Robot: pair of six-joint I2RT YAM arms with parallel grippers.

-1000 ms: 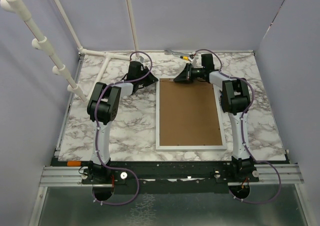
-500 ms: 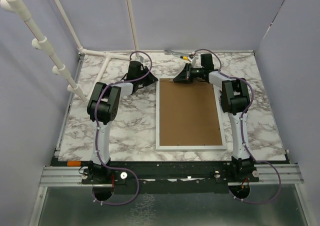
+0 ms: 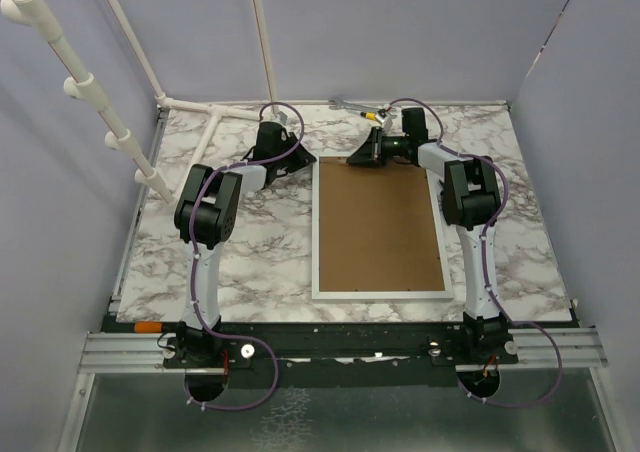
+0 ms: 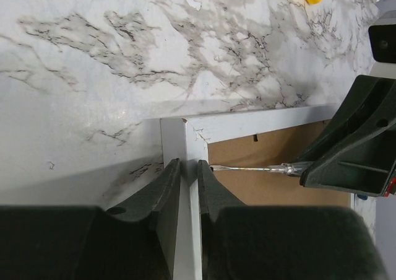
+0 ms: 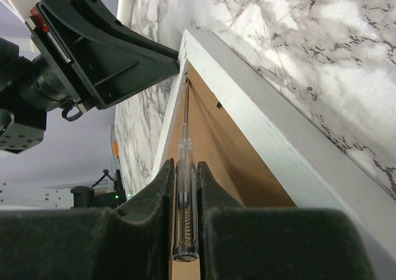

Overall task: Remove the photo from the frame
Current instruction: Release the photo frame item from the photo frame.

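At the frame's far-left corner: my left gripper [image 4: 187,166] pinches the side rail of the large white rectangular picture frame [image 3: 380,293] | my right gripper [image 5: 185,166] clamps a slim clear-handled screwdriver [image 5: 185,157], tip at that corner | frame lies brown back up, long axis near-to-far | grey-veined marble table [image 3: 260,262], lilac walls [image 3: 400,32] | left arm [image 3: 240,177] and right arm [image 3: 440,162] reach far, wrists turned inward.

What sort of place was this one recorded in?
Probably a lab robot test cell, not a home: a marble-patterned tabletop boxed in by plain lavender partitions, white pipe rigging, and an aluminium rail carrying the arm bases.
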